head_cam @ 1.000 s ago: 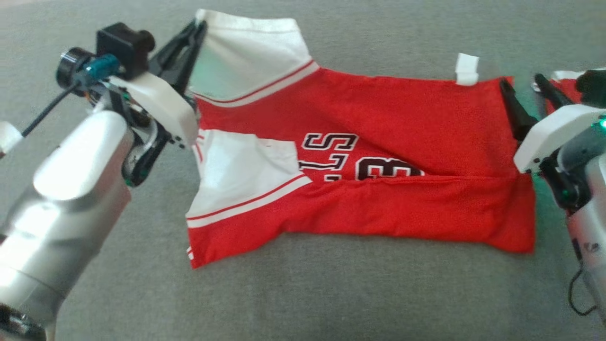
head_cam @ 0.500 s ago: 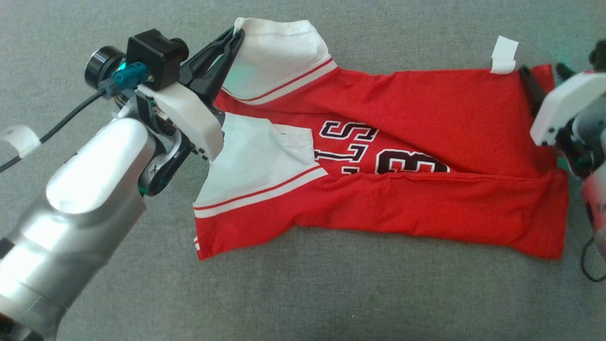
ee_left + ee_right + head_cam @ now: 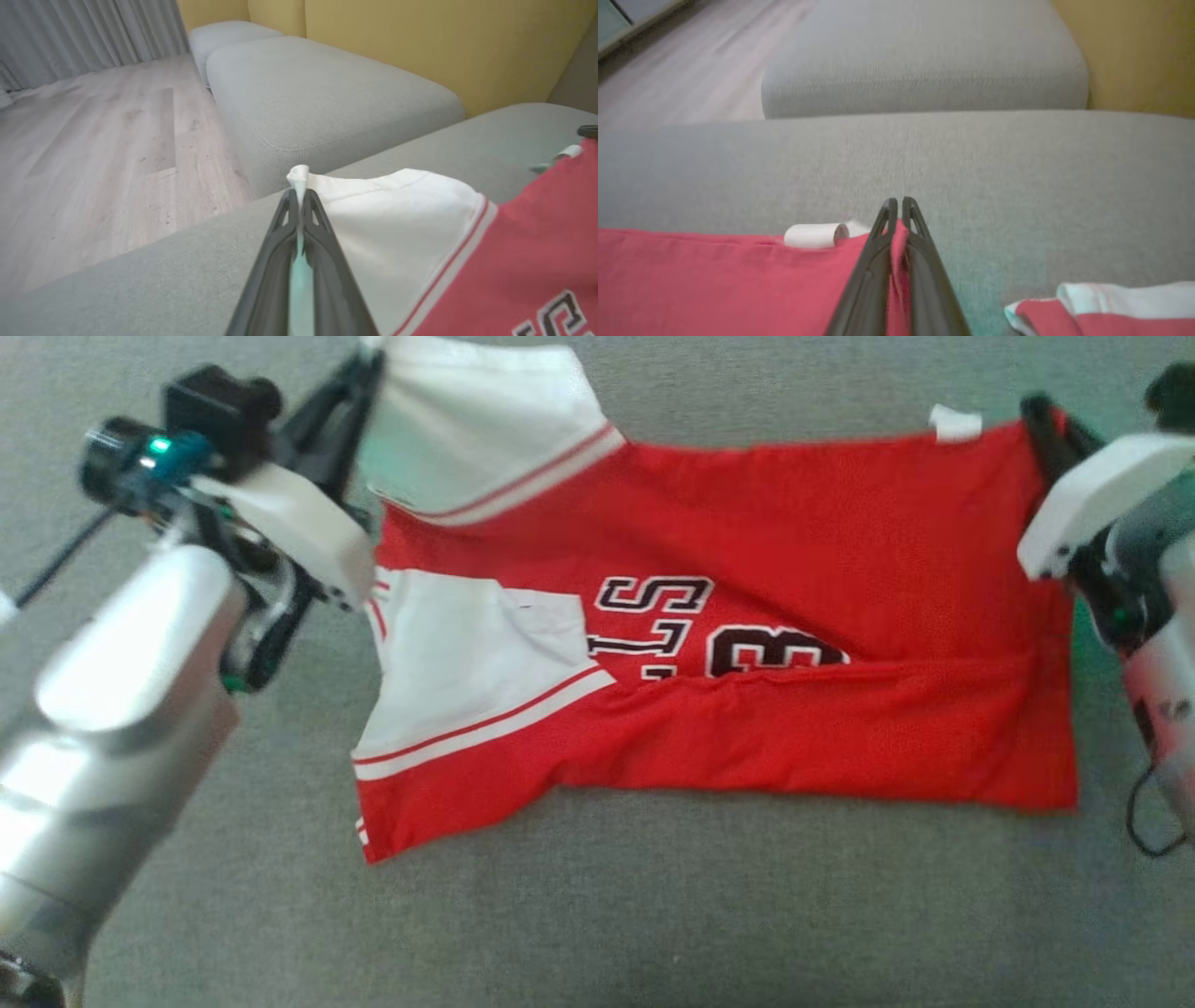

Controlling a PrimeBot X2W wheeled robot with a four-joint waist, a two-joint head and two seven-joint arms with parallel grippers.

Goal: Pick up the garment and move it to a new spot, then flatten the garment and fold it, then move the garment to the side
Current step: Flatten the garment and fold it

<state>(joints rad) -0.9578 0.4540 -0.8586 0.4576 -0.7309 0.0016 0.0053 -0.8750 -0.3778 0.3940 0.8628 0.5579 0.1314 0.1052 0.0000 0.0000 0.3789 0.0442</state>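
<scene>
1. The two dark fingers of the left gripper [image 3: 299, 199] are clenched on the edge of a white sleeve [image 3: 397, 224], and a fold of white cloth is pinched between their tips.
2. The right gripper [image 3: 899, 205] is clamped on a far red corner of the garment [image 3: 794, 541], with red cloth caught between its fingers.
3. A small white tag [image 3: 812, 234] is seen just beside the right fingers, on the same far edge.
4. In the head view, the garment, a red jersey with white sleeves and dark lettering, is spread across a grey cushion [image 3: 653, 933]. Its near long edge is folded over toward the middle, so the lower part of the lettering is covered.
5. The jersey is held at its far left sleeve and its far right corner.
6. Beyond the cushion, a second grey cushion [image 3: 317, 98], a wooden floor [image 3: 93, 140] and a yellow wall [image 3: 420, 37] are shown.
</scene>
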